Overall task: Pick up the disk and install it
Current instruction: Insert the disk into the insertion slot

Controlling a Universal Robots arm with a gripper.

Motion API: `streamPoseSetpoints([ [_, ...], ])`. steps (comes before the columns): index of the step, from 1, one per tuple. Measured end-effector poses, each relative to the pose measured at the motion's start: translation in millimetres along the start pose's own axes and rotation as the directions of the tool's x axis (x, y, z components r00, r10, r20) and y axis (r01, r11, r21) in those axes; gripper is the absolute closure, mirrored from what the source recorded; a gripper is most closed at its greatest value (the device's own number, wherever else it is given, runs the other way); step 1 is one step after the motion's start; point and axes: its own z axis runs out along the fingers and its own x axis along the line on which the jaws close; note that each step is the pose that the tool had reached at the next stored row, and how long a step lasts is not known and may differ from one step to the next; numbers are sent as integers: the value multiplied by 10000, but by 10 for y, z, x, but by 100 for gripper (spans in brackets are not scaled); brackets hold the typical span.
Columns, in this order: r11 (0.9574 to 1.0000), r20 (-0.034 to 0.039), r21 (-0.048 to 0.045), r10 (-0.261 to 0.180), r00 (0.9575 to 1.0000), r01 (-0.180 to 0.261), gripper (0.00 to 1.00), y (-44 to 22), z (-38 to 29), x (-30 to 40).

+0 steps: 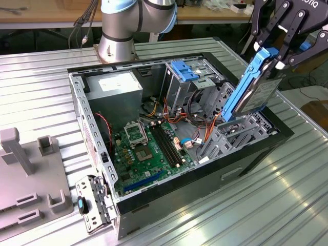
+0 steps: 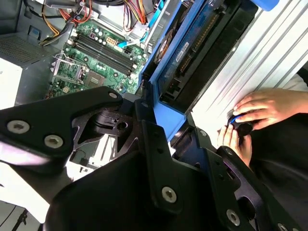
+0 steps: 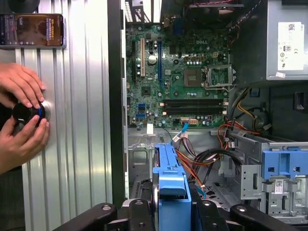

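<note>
The disk (image 1: 254, 95) is a dark metal drive in a blue plastic carrier. It hangs steeply tilted over the open computer case (image 1: 179, 197), at the exterior view's right, its lower end just above the grey drive brackets (image 1: 230, 133). My black gripper (image 1: 277, 54) is shut on the upper end of the blue carrier. In the first wrist view the carrier (image 3: 171, 185) sits clamped in the gripper (image 3: 173, 214), with the motherboard (image 3: 185, 72) beyond it. The second wrist view shows the disk's underside (image 2: 192, 57) running away from the gripper (image 2: 168, 127).
Inside the case lie the green motherboard (image 1: 148, 148), a grey power-supply box (image 1: 113, 87), a light-blue latch (image 1: 184, 69) on the drive cage and orange cables. A person's hands (image 3: 21, 113) hold a knob on the ribbed table beside a phone (image 3: 31, 30). Grey fixtures (image 1: 25, 169) stand at the exterior view's left.
</note>
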Motion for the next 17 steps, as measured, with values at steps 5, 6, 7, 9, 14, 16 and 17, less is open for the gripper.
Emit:
streamPoseSetpoints([
  [5,10000,1,77,6,10000,-6,63,-12,90,1],
  [6,10000,6,78,22,10000,-22,63,-31,104,0],
  [7,10000,15,76,29,10000,-30,63,-51,120,0],
  [9,10000,21,67,34,10000,-34,63,-100,183,0],
  [14,10000,23,-61,28,10000,-28,63,-141,306,-28],
  [16,10000,32,-84,27,10000,-27,63,-178,374,-28],
  [17,9999,48,-131,29,10000,-29,63,-226,392,-29],
])
